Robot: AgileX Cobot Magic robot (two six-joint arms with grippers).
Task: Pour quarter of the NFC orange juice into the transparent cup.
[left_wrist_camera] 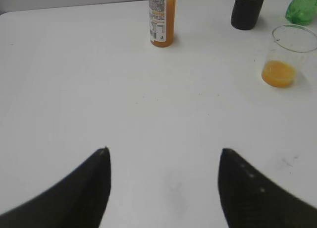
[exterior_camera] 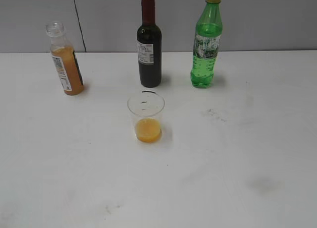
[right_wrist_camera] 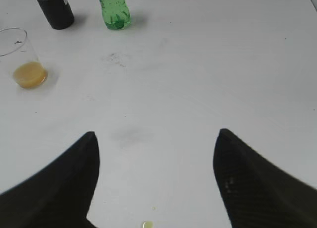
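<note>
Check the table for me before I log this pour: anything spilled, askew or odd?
One small yellowish droplet lies on the white table near the right gripper, likely spilled juice. The small clear orange juice bottle stands uncapped. Faint grey smudges mark the tabletop.

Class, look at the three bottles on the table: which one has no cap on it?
The NFC orange juice, far left: its clear neck is open. The wine bottle has a red cap, the green soda bottle a yellow one.
</note>
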